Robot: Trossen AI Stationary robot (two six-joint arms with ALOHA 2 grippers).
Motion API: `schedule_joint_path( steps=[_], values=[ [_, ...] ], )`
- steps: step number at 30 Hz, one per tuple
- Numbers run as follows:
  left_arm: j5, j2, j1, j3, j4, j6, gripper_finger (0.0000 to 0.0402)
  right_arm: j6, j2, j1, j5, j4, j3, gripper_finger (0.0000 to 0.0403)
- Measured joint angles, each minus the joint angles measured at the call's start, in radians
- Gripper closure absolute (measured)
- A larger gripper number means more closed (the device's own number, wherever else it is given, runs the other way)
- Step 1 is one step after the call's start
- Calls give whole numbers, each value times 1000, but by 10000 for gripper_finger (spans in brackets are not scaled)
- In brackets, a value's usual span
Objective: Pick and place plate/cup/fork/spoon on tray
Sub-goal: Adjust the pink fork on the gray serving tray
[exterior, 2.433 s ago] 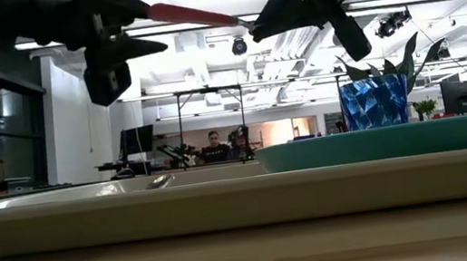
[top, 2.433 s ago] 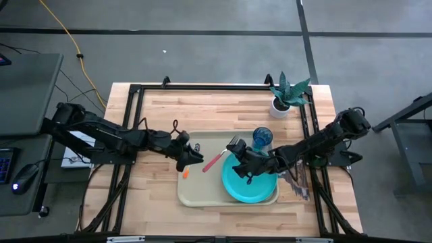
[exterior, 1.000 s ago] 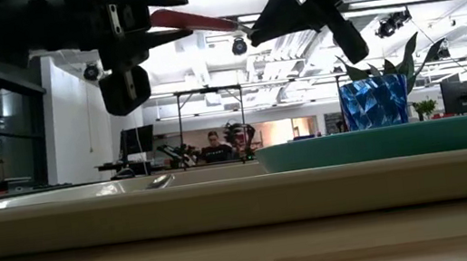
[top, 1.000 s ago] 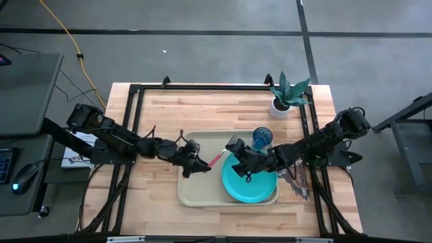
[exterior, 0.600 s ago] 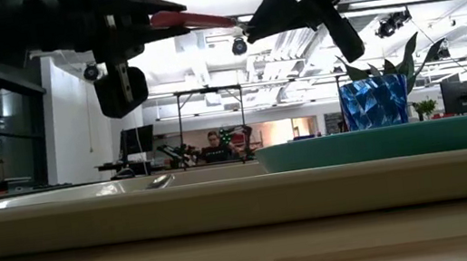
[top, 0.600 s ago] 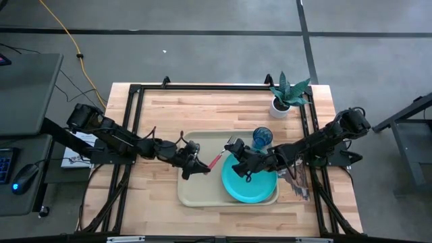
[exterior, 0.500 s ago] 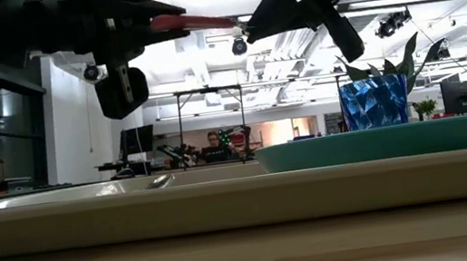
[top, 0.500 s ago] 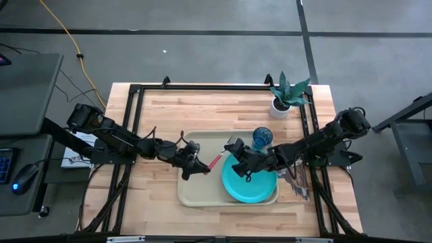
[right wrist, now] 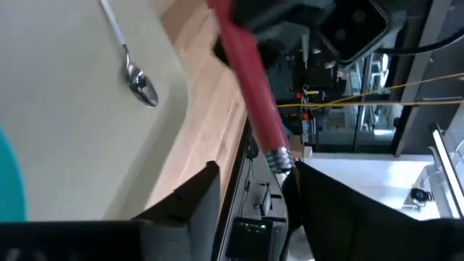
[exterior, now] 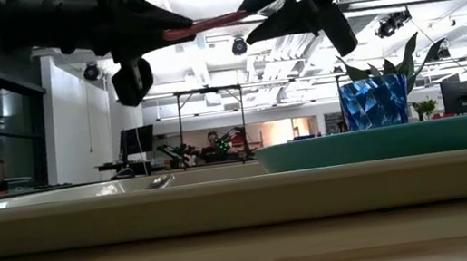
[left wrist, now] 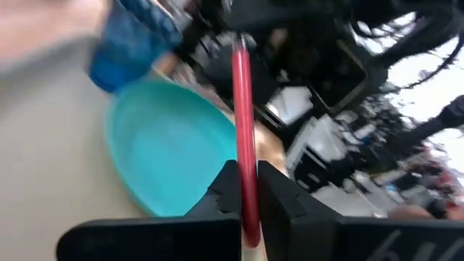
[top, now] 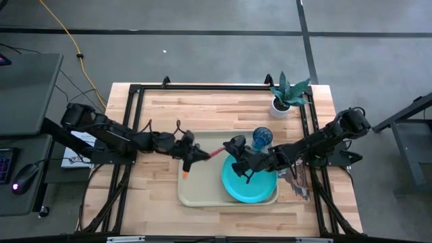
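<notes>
The fork [top: 212,152], red-pink handle and metal tines, hangs level in the air over the beige tray [top: 202,197]. My left gripper [top: 192,155] is shut on its handle. My right gripper [top: 235,145] is open, and its fingers stand on either side of the fork's metal neck [right wrist: 279,156]. The tines are hidden. The turquoise plate [top: 250,183] lies on the tray's right half, with the blue cup [top: 262,137] at its far side. The orange-handled spoon [top: 184,174] lies at the tray's left rim, and its bowl [right wrist: 143,88] rests on the tray floor. My left gripper pinches the fork's red handle near its free end [left wrist: 246,190] between its two fingers. The fingers come level from the table's left and lie along the handle. The fork [exterior: 201,27] is lifted clear of the tray, about level, tine end toward my right gripper. My right gripper: whether a finger [right wrist: 326,206] touches the fork's neck, I cannot tell.
A white pot with a green plant [top: 287,94] stands at the table's far right. Black frame rails [top: 135,121] run along the table's left, far and right sides. Bare wood [top: 202,111] lies beyond the tray. A person sits far off in the room [exterior: 213,147].
My left gripper has shut on the fork's handle, rolled, and moved a little toward my right gripper. My right gripper has opened and let go of the tine end. The fork stays in the air over the tray.
</notes>
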Motion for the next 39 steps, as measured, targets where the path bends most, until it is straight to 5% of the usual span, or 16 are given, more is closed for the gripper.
schedule_joint_path(
  steps=[11,19,24,28,34,39],
  values=[
    [-207,-255,16,-63,-196,92,401,113,-63,21,39,11,0,214],
    [-518,-260,-173,-205,-82,2,401,440,-184,19,20,-230,-1,214],
    [-769,-130,-390,-250,187,-87,401,677,-261,19,18,-405,-1,214],
    [-950,54,-536,-159,204,-205,401,785,-283,19,8,-472,-1,215],
    [-1062,375,-625,40,204,-439,401,835,-280,19,3,-489,-1,215],
    [-1170,528,-670,85,228,-776,401,872,-279,19,1,-522,-1,214]
  ],
)
